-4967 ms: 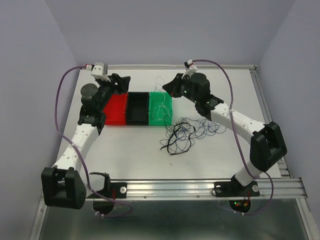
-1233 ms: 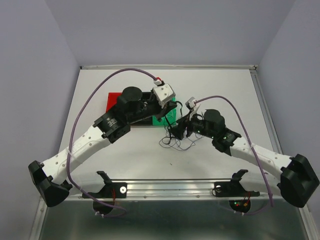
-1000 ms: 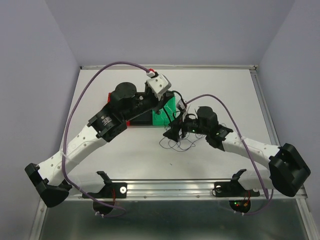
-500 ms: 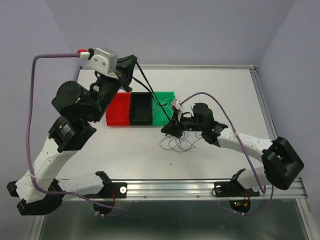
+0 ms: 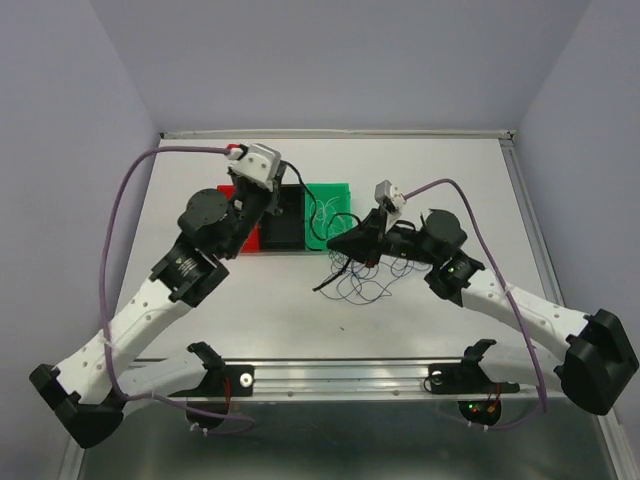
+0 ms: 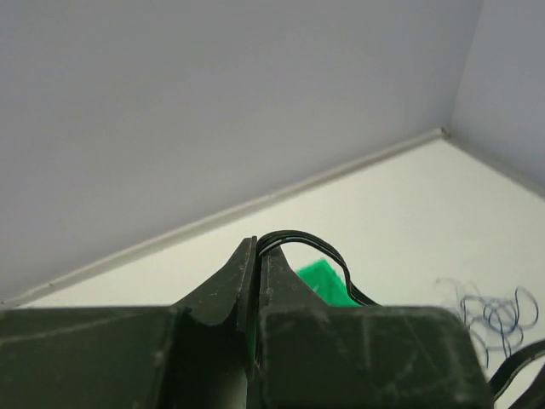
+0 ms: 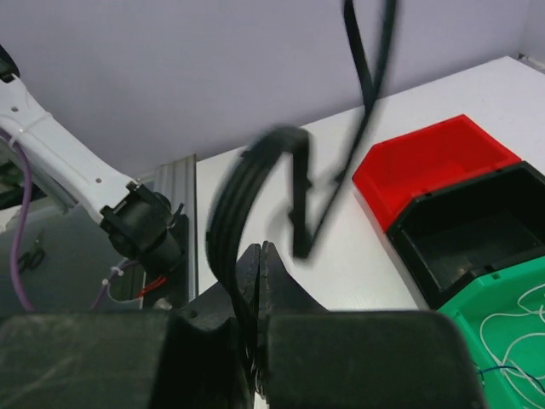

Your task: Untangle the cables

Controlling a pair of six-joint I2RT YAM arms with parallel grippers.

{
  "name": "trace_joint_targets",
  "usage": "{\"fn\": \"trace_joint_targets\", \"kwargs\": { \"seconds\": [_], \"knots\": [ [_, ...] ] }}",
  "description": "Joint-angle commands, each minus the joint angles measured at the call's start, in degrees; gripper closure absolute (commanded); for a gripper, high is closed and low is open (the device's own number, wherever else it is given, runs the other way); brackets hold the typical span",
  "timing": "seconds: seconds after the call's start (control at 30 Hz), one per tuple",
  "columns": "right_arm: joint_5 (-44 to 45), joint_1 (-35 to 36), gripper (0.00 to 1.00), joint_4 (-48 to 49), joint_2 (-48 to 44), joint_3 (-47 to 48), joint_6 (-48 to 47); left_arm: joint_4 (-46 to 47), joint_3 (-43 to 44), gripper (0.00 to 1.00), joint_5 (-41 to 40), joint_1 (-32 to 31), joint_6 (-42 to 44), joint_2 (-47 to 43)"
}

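The green bin (image 5: 341,188) holds white cable (image 7: 511,328); left gripper (image 6: 255,256) and right gripper (image 7: 260,256) each have jaws clamped on black cable (image 6: 328,247).

Thin dark blue loops of cable lie tangled on the table (image 5: 270,300), with white strands coiled in the green bin (image 5: 325,186).

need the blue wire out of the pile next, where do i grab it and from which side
Probably the near loop of the blue wire, on the side toward the arm bases. There it seems to lie flat and alone on the table, apart from the black wire in the grippers. Come straight down from above, jaws across the strand.
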Motion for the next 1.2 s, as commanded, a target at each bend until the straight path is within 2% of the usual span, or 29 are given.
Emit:
{"fn": "trace_joint_targets", "kwargs": {
  "seconds": [0.0,0.07,0.1,0.33,0.57,0.73,0.97,1.0,1.17],
  "knots": [
    [5.36,-0.17,0.99,8.77,-2.14,-3.19,4.97,2.62,-4.39,1.00,16.94,3.05,-4.71,2.63],
    [7.22,-0.25,0.99,8.86,-1.80,-3.28,5.06,2.53,-5.88,1.00,23.21,5.15,-6.56,4.13],
    [7.48,-0.25,0.99,9.03,-1.53,-3.11,4.89,2.53,-6.06,1.00,28.81,5.60,-6.73,5.53],
    [10.11,-0.25,0.99,10.97,1.19,-2.40,4.98,5.95,-10.37,1.00,42.30,9.38,-7.97,8.00],
    [24.95,-0.25,0.99,14.46,1.64,-4.24,7.87,9.20,-13.18,1.00,57.68,11.23,-9.20,9.84],
    [28.66,-0.25,0.99,17.12,1.28,-5.74,9.02,10.35,-13.62,0.93,61.21,11.23,-9.55,12.48],
    [32.62,-0.25,0.99,21.51,0.93,-8.20,9.81,10.44,-12.92,0.91,64.20,11.14,-9.90,16.96],
    [33.06,-0.25,0.99,22.64,0.84,-8.55,9.98,10.44,-12.83,0.88,64.55,11.14,-9.90,17.84],
    [34.81,-0.25,0.99,27.93,-0.30,-11.80,10.34,11.40,-12.83,0.88,62.36,11.32,-10.86,18.64]
  ]
}}
